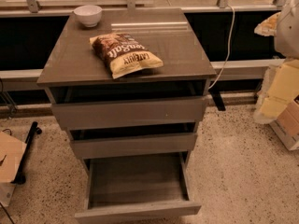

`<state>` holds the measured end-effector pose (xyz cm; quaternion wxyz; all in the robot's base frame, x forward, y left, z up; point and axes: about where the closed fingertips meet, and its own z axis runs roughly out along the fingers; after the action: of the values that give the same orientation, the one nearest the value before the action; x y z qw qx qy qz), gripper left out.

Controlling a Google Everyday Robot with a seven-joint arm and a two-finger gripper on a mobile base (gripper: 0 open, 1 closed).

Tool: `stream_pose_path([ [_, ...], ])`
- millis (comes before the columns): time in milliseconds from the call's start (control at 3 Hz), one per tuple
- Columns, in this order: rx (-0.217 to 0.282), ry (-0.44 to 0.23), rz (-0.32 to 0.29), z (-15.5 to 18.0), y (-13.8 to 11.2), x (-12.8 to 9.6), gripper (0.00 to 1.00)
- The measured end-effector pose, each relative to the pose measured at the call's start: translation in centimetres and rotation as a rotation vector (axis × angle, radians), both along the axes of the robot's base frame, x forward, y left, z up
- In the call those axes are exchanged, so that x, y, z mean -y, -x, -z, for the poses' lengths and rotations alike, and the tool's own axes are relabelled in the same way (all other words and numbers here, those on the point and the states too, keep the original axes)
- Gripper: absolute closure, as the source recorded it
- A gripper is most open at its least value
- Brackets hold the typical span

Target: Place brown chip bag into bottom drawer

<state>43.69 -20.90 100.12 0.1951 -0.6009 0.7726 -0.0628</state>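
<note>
The brown chip bag lies flat on top of the grey-brown cabinet, its pale yellow end toward the front edge. The bottom drawer is pulled far out and its flat grey floor is bare. My gripper is at the right edge of the view, well to the right of the cabinet and well above the height of its top, touching nothing. It is far from both the bag and the drawer.
A small white bowl stands at the back left of the cabinet top. The top drawer and the middle drawer are each out a little. A brown cardboard box stands on the floor at right. A white cable hangs behind the cabinet.
</note>
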Motion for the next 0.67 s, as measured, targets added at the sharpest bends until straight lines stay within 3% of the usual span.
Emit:
stream_pose_path([
  [333,0.000,0.000,0.000,0.0,0.0,0.0,0.00],
  [667,0.032,-0.036,0.005,0.2,-1.1,-0.9,0.00],
])
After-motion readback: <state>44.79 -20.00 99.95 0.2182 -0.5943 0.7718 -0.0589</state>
